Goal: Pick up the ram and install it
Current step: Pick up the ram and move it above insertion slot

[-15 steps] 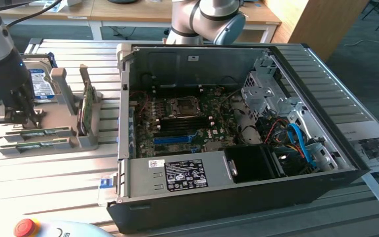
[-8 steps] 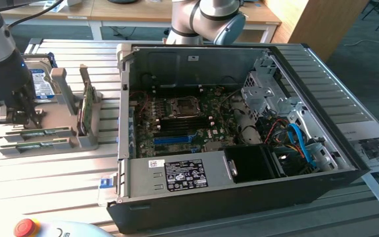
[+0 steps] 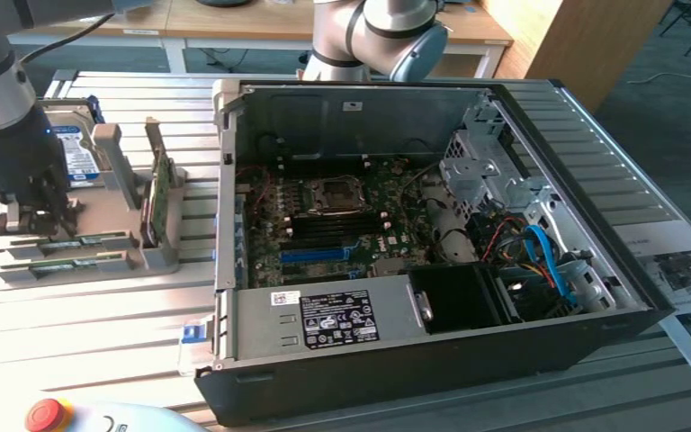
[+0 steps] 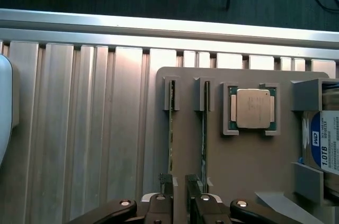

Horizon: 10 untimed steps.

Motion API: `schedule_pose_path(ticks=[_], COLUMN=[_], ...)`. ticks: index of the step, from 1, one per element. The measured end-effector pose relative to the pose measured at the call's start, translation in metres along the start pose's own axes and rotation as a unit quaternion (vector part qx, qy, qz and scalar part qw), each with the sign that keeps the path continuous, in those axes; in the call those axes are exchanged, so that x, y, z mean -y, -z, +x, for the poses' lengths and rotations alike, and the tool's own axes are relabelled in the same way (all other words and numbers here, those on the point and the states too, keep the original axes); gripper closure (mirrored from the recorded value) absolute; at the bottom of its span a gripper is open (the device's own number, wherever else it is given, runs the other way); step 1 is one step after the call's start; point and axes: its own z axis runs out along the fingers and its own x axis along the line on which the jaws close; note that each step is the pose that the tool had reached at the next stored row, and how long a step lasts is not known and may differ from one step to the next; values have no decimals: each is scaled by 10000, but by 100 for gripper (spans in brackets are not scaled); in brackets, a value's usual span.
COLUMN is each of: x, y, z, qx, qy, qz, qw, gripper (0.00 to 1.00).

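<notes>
Two rams, thin green sticks, stand on edge in slots of a grey holder [image 4: 238,166]. In the wrist view they show edge-on, one ram [image 4: 170,139] beside the other ram [image 4: 203,139]. In the exterior view they lie low at the holder's front, ram [image 3: 87,241] and ram [image 3: 67,265]. My gripper [image 4: 179,195] hangs just over one end of the sticks, open by a narrow gap, with nothing seen between its fingers [image 4: 165,203]. In the exterior view the gripper [image 3: 36,216] is at the holder's left end.
An open PC case [image 3: 442,346] with its motherboard [image 3: 334,225] and blue slot strip [image 3: 321,253] lies to the exterior view's right of the holder. The holder also carries a CPU [image 4: 253,108], a hard drive [image 4: 324,150] and an upright green card [image 3: 154,193]. A red stop button [image 3: 48,414] sits at the front.
</notes>
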Motion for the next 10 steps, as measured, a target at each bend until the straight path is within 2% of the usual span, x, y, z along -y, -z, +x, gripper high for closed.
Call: schedule_pose_path(ticks=[10], x=[8], y=[-168], z=[14], qx=[4], qy=[0], qz=[0], qw=[10000], gripper=[76])
